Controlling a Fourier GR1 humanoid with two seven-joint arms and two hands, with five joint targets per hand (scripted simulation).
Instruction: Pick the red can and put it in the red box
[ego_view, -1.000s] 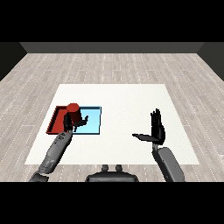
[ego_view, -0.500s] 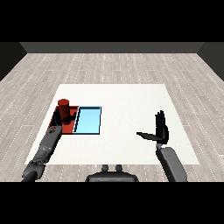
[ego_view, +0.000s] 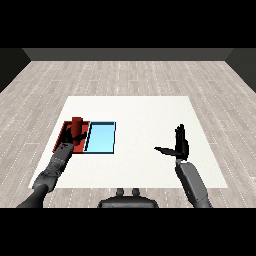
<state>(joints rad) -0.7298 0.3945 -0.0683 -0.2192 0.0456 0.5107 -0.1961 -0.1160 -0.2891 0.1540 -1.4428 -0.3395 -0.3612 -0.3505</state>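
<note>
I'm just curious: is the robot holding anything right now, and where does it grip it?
The left hand curls round the red can's lower side, over the red tray. The right hand holds nothing.

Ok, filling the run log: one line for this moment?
left hand: curled round red can | can: tilted over red tray | light blue tray: beside it | right hand: open, holding nothing

Bare test room, white table (ego_view: 135, 107) on grey plank floor (ego_view: 125, 75), dark walls (ego_view: 125, 54)
</note>
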